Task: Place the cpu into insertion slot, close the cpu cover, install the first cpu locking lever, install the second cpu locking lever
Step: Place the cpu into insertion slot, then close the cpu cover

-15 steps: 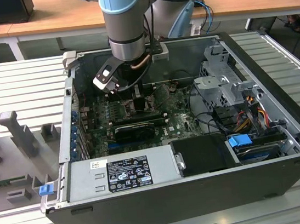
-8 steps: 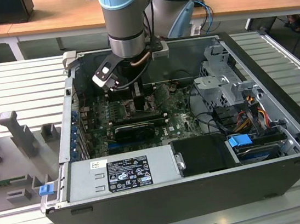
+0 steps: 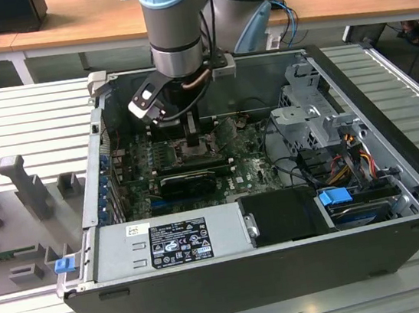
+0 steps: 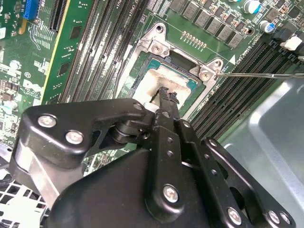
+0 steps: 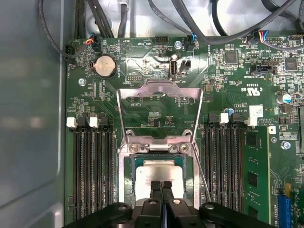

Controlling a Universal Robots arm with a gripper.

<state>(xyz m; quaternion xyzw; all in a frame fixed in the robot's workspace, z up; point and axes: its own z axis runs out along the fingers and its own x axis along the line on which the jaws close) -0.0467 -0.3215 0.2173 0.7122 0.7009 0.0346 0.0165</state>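
The gripper [image 5: 161, 184] stands over the slot [image 5: 127, 171] near the middle of the motherboard [image 5: 259, 164], fingers pressed together with nothing between them, tips at the top face of the cpu [image 5: 159, 167]. The cpu lies flat inside the slot. The cover [image 5: 160, 89] is swung open, clear of the cpu

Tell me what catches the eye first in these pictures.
The arm reaches down into the open computer case in the exterior view. In the first wrist view the tool, shut, is right over the cpu lying in the insertion slot, with the cpu cover standing open.
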